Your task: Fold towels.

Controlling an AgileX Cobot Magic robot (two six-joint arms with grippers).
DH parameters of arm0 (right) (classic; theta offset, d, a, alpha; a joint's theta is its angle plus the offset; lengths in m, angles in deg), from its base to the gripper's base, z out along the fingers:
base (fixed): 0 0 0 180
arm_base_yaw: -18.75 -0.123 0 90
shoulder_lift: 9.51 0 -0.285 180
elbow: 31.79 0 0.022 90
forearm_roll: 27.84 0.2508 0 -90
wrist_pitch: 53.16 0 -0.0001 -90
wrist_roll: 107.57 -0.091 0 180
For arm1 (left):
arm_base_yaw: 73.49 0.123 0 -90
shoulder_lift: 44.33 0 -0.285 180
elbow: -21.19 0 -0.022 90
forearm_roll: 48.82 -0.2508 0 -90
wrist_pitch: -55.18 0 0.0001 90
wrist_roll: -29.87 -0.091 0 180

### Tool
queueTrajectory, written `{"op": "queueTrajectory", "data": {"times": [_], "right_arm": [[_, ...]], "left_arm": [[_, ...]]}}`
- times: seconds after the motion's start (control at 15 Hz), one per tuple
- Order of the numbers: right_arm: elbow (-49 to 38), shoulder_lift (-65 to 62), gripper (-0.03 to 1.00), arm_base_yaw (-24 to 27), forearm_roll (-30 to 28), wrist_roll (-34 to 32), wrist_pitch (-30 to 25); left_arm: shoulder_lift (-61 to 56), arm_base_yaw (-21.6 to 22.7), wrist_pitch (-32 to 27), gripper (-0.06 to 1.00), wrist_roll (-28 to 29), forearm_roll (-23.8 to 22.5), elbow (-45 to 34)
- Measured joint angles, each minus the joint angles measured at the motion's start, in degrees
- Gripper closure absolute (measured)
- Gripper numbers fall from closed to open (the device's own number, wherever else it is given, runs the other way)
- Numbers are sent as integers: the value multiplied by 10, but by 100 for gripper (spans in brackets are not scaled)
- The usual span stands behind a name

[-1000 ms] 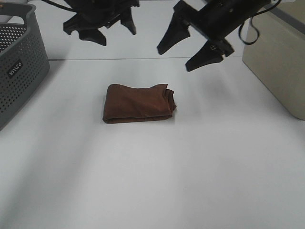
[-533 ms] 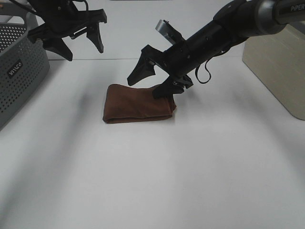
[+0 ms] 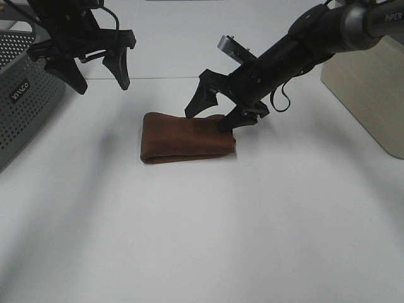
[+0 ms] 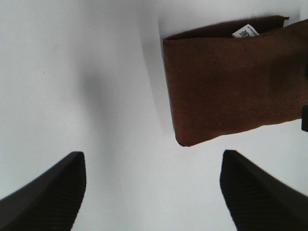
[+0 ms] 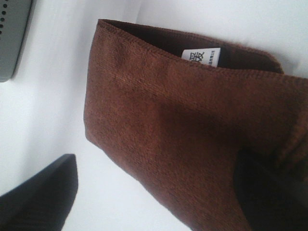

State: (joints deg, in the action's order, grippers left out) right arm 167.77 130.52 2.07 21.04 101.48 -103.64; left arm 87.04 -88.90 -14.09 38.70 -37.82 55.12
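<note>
The dark reddish-brown towel (image 3: pixel 186 136) lies folded into a small rectangle on the white table. My right gripper (image 3: pixel 214 113) is open and low over the towel's right end. One fingertip (image 3: pixel 230 121) presses on that end and the other hangs over the towel's back edge. The right wrist view shows the towel (image 5: pixel 183 125), its white tag (image 5: pixel 201 57) and one finger (image 5: pixel 269 192) on the cloth. My left gripper (image 3: pixel 95 69) is open and empty, raised behind and left of the towel. The left wrist view shows the towel (image 4: pixel 236 82) ahead of the open fingers (image 4: pixel 48 192).
A grey perforated basket (image 3: pixel 25 95) stands at the left edge, close to my left gripper. A beige box (image 3: pixel 372 82) stands at the right edge. The white table (image 3: pixel 202 240) stretches toward the front.
My right gripper came down from above onto the towel's right end, and that bunched end now lies flatter. My left gripper swung left toward the basket.
</note>
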Motion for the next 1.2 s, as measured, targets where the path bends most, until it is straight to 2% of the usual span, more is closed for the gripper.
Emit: {"op": "queueTrajectory", "data": {"times": [0.2, 0.4, 0.67, 0.93, 1.07, 1.2], "right_arm": [[5, -52, 14, 0, -105, -78, -21], [5, -113, 14, 1, -209, -168, -91], [6, -197, 14, 1, -294, -274, -176], [-9, -288, 14, -6, -332, -304, -186], [-49, -363, 14, -15, -333, -306, -187], [-121, -446, 14, -19, -341, -307, -187]], "left_arm": [[-42, 0, -2, 21, -8, -22, 0], [-96, 0, -2, 21, -23, -45, 0], [-190, 0, -3, 21, -43, -74, -28], [-321, 0, -2, 21, -37, -139, -148], [-411, 0, -3, 21, -25, -160, -246], [-524, 0, -3, 21, -23, -163, -341]]}}
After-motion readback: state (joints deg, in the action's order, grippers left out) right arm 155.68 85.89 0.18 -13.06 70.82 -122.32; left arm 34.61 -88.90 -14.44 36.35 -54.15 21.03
